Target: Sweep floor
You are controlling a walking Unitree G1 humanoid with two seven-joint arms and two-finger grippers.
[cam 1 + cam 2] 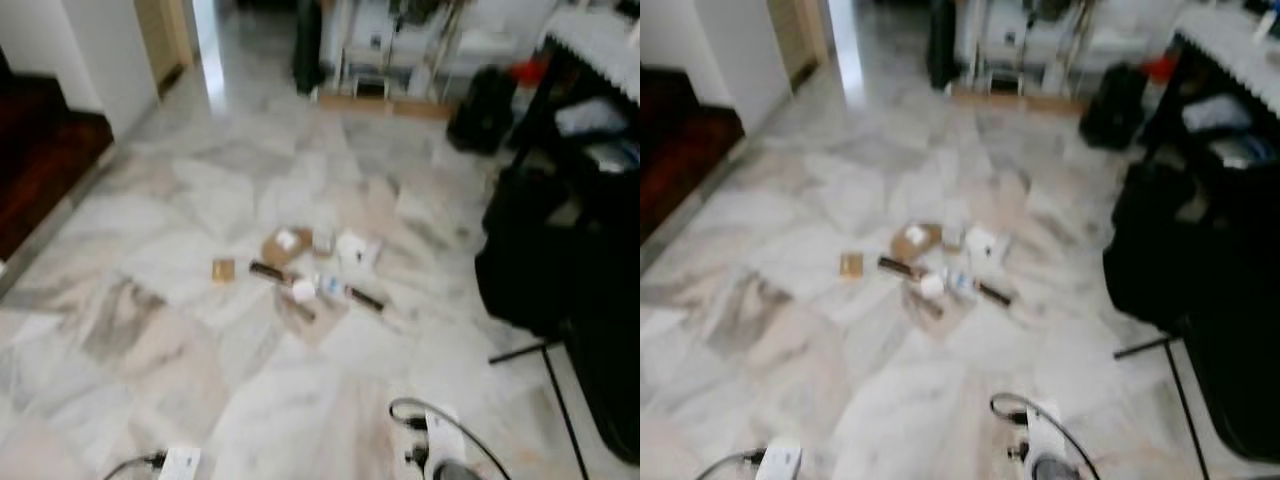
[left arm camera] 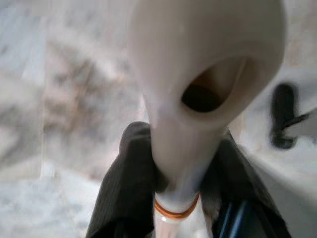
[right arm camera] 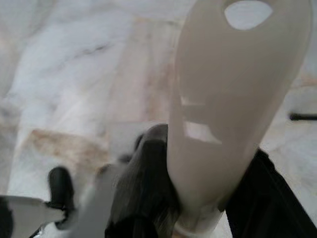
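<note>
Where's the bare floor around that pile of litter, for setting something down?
Bare marble lies left of the litter pile, toward the dark step, and beyond it toward the far shelving. Right is crowded: black bags, a stand leg. Bare marble also lies nearest the robot.

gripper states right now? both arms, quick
Left gripper: shut on a cream handle.
Right gripper: shut on a second cream handle.
</note>
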